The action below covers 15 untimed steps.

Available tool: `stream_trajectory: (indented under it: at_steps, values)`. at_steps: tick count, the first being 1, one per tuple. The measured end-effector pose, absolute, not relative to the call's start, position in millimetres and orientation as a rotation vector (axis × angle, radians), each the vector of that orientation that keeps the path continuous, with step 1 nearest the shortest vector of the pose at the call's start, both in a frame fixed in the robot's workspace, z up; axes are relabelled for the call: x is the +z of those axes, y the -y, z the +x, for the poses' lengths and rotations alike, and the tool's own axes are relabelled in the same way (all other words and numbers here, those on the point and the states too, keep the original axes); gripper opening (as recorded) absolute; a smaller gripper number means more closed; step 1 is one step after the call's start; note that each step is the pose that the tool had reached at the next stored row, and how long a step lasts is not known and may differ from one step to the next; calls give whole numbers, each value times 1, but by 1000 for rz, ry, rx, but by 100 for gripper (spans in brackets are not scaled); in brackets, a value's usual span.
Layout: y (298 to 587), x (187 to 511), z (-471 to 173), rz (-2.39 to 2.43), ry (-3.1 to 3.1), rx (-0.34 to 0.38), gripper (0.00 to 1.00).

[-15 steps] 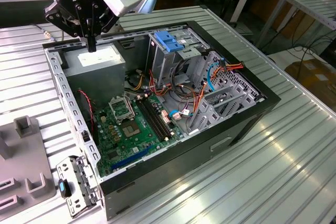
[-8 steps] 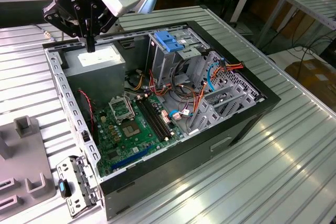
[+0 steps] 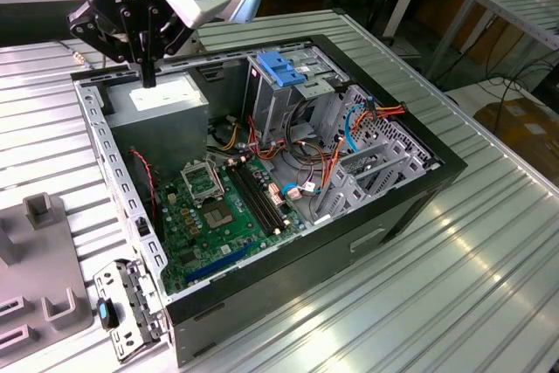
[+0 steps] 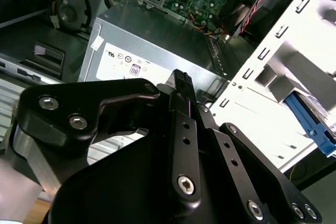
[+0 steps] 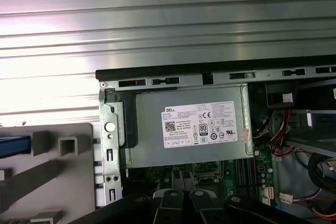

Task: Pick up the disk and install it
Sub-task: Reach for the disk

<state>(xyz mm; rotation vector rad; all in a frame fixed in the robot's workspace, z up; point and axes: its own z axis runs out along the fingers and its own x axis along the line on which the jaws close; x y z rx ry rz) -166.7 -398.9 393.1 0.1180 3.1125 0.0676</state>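
My gripper [image 3: 149,76] hangs over the back left corner of the open computer case [image 3: 410,189], just above the grey power supply [image 3: 166,102]. Its black fingers [image 4: 181,80] stand together with nothing between them. The disk shows as a bright blue rail [image 5: 10,145] lying on the grey slotted fixture [image 5: 47,171] outside the case wall. The same blue rail [image 4: 310,124] appears past the perforated case edge in the second wrist view. The gripper is apart from it, on the other side of the case wall.
A tall metal drive cage [image 3: 271,107] with a lighter-blue plastic block [image 3: 284,67] on top stands at the back of the case. Motherboard [image 3: 218,207], coloured cables [image 3: 349,128] and a bracket [image 3: 131,303] lie around. Ribbed metal table [image 3: 454,286] surrounds the case.
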Motion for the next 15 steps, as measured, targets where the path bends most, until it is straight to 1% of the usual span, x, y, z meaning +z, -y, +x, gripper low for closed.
stream_trajectory:
  at_steps: [15]
  values:
    - [399, 393, -171, 118, -3113, 68, 11]
